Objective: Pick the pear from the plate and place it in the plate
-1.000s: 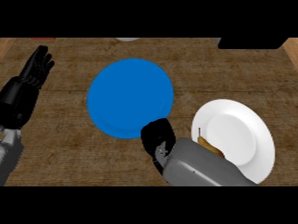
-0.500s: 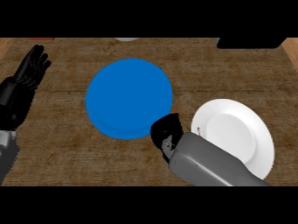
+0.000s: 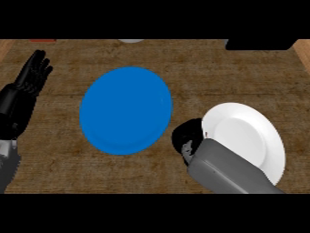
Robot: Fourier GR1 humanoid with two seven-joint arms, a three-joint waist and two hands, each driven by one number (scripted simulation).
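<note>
Although the task turns on a pear, no pear shows anywhere on the counter (image 3: pixel 204 77). The white plate (image 3: pixel 247 136) at the right is bare wherever it can be seen, and so is the blue plate (image 3: pixel 126 110) in the middle. The likeliest place for the fruit, as a judgement only, is on the white plate, under the right hand's forearm. That hand is a dark lump at the white plate's left rim, in the gap between the two plates. Its grey forearm (image 3: pixel 227 175) comes up from the lower edge and covers the white plate's lower left part. Whether that hand is closed on something or holds nothing cannot be told from this angle (it reads as one black mass with a few pale flecks). The left hand (image 3: pixel 28 82) rests at the view's left side, spread open and pointing up, touching nothing.

The step in hand looks like the reach for the pear on the white plate, before the grasp. The hand's move rightward, away from the blue plate, favours the reach. If so, the next move calls for bringing the hand to the pear on the white plate and grasping it. Then comes a carry to the blue plate, a lowering close to its surface, and only then a release, so the rounded pear settles rather than rolls.
</note>
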